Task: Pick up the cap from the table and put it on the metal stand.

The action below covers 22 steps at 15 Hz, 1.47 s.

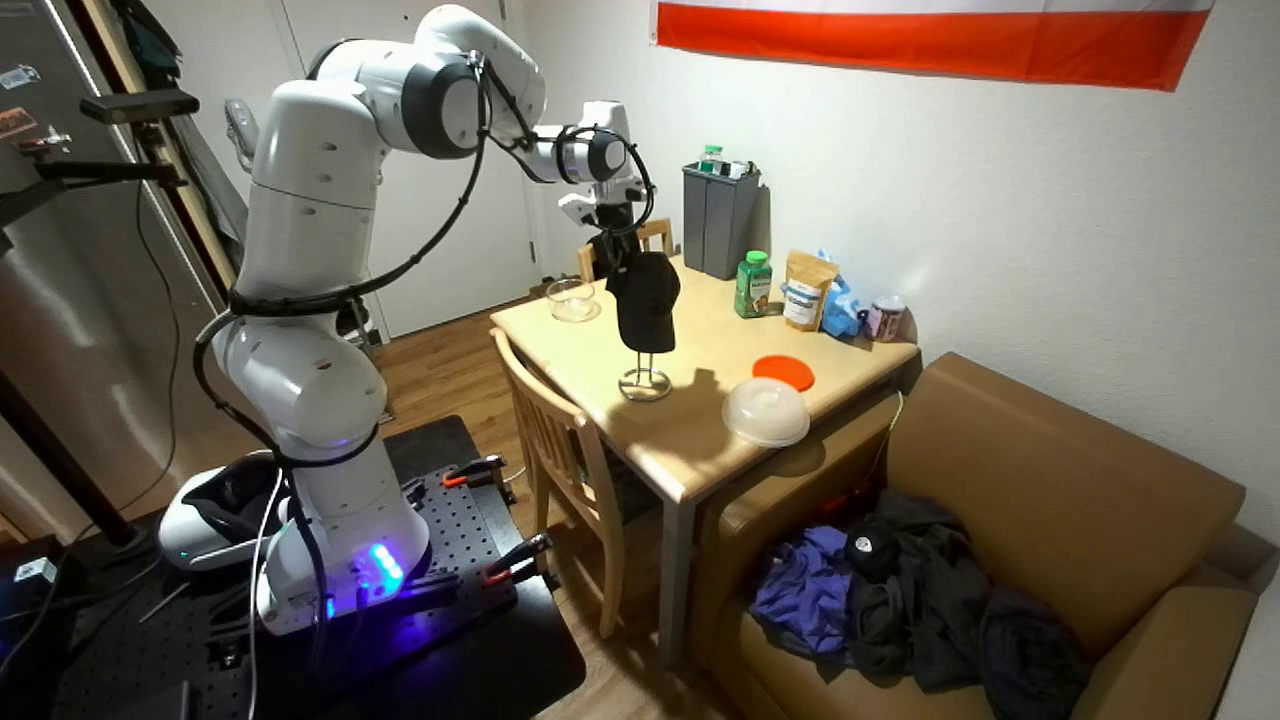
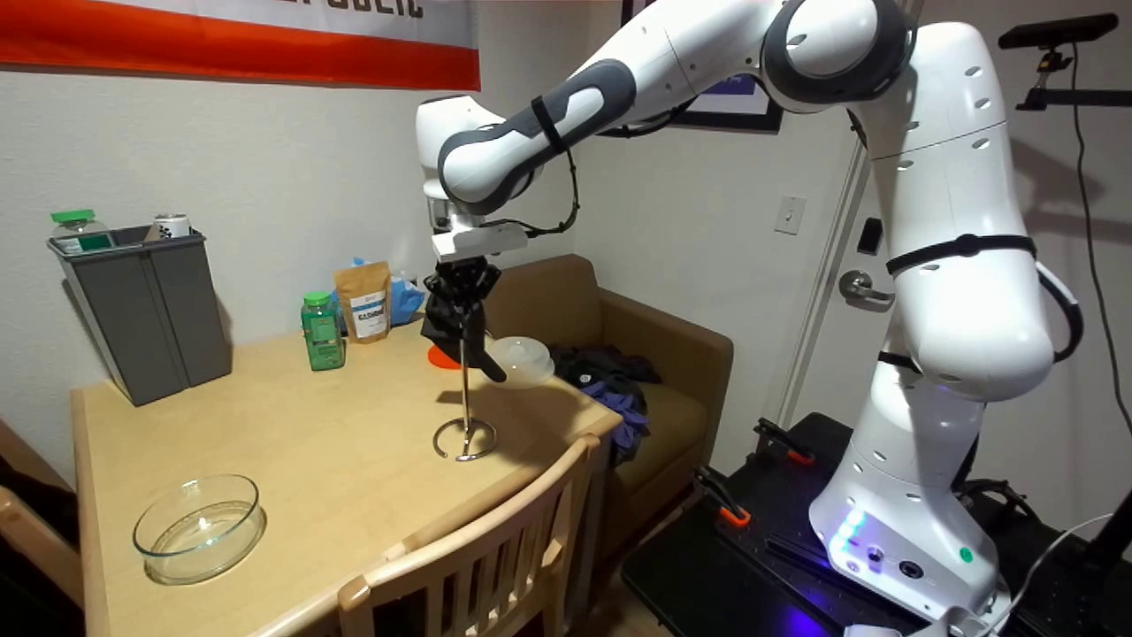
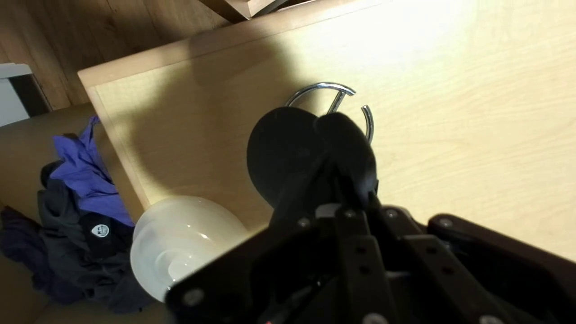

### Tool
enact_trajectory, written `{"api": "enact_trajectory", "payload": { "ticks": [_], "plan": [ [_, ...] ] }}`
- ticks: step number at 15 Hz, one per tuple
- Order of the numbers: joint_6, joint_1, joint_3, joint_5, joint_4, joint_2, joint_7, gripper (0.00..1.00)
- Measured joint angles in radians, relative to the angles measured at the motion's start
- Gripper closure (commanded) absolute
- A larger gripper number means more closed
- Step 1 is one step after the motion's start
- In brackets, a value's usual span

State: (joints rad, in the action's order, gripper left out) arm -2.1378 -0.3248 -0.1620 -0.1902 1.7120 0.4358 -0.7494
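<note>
Judging pickup done, placement nearly: cap [image 1: 647,300] apparently over metal stand [image 2: 465,389] near surface [image 2: 301,425] edge by chair [image 2: 482,538], pinched in jaws; release remains.

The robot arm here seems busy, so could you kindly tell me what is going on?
The robot arm is handling a black cap, apparently to hang it on the metal stand on the wooden table. Its tool seems to be pinching the cap, which is at the stand's upper end, above the base. It has apparently not let go yet, and I cannot tell whether the stand bears any of the cap's weight.
</note>
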Motion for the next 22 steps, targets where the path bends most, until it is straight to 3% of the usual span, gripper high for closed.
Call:
{"api": "enact_trajectory", "payload": {
  "ticks": [6,7,9,17,22],
  "plan": [
    [0.005,0.0,0.002,0.002,0.0,0.005,0.001,0.99],
    [0.005,0.0,0.003,0.003,0.0,0.006,0.001,0.71],
    [0.005,0.0,0.004,0.012,0.0,0.008,0.003,0.64],
    [0.005,0.0,0.008,0.019,0.0,0.001,0.004,0.03],
    [0.007,-0.011,0.008,0.019,0.005,-0.044,0.004,0.0]
  ]
}}
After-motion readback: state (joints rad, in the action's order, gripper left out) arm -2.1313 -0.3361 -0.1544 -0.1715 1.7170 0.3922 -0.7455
